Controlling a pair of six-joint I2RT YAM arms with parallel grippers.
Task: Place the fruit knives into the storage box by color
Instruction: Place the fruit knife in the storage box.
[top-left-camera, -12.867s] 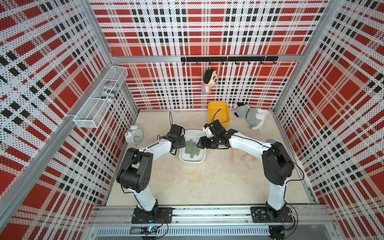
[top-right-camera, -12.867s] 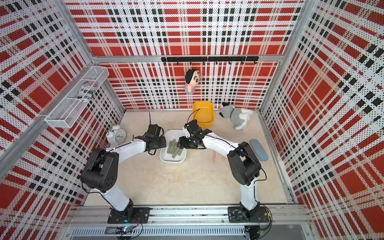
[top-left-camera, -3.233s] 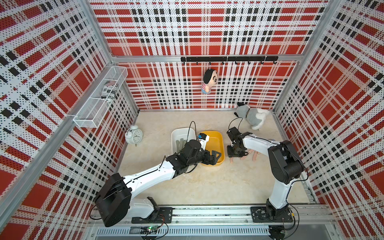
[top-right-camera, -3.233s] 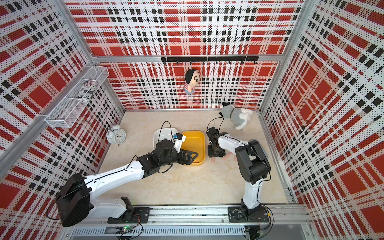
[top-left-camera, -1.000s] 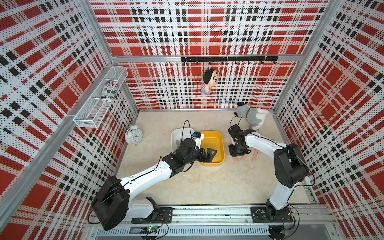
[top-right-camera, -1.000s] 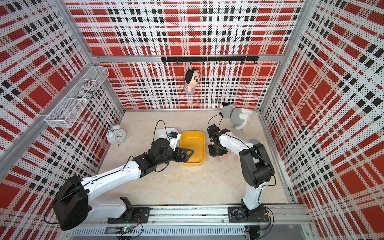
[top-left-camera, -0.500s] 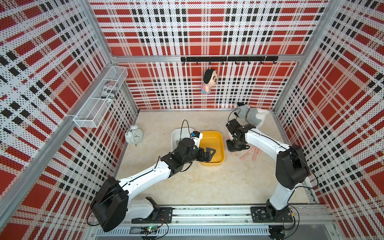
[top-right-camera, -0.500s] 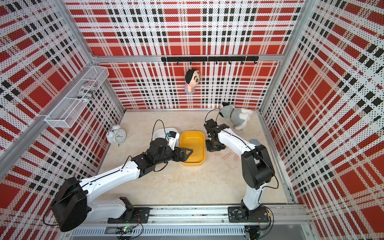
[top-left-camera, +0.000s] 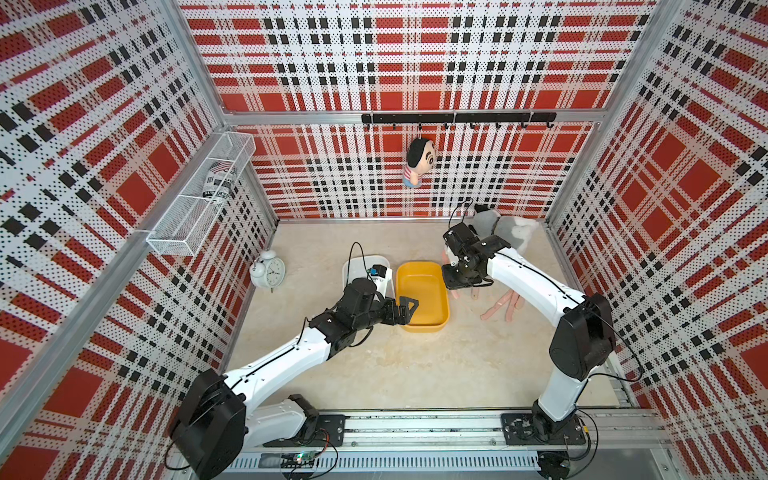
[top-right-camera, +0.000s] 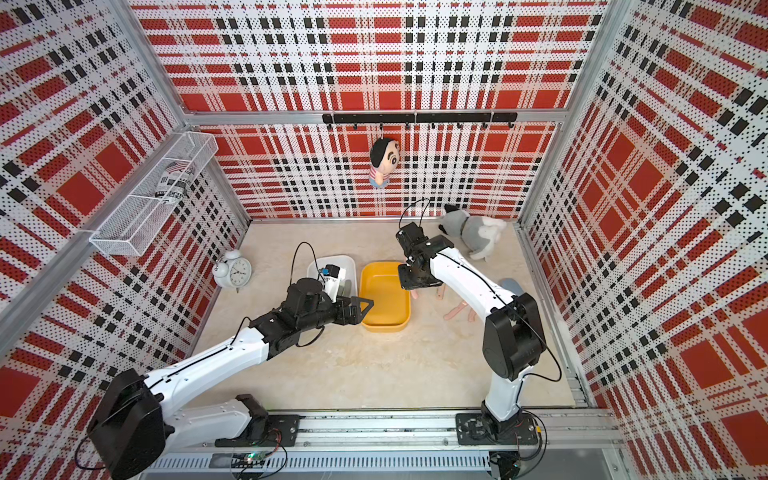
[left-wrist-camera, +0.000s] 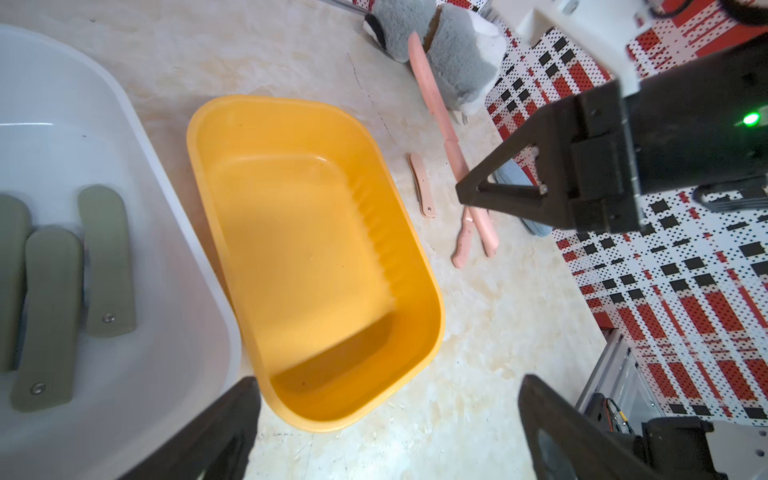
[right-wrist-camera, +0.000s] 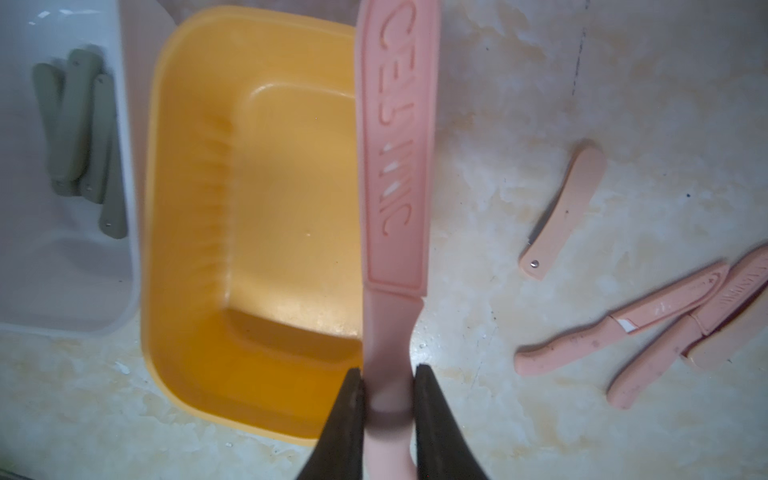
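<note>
My right gripper (right-wrist-camera: 388, 374) is shut on the handle of a pink fruit knife (right-wrist-camera: 395, 145), held over the right rim of the empty yellow storage box (top-left-camera: 422, 328). In a top view that gripper (top-left-camera: 455, 283) hangs just right of the box. Several pink fruit knives (right-wrist-camera: 619, 328) lie on the table to its right, also seen in a top view (top-left-camera: 503, 305). Green fruit knives (left-wrist-camera: 54, 316) lie in the white storage box (top-left-camera: 348, 266) beside the yellow one. My left gripper (left-wrist-camera: 386, 386) is open and holds nothing, at the yellow box's near left corner (top-left-camera: 409, 309).
An alarm clock (top-left-camera: 268, 272) stands at the left wall. A grey plush toy (top-left-camera: 505, 230) lies at the back right, behind my right arm. A doll (top-left-camera: 419, 162) hangs on the back wall. A wire basket (top-left-camera: 199, 208) is fixed to the left wall.
My right gripper has lifted the pink knife off the table and carried it left toward the yellow box. My left gripper has moved up and across to the yellow box's near left corner and opened wider.
</note>
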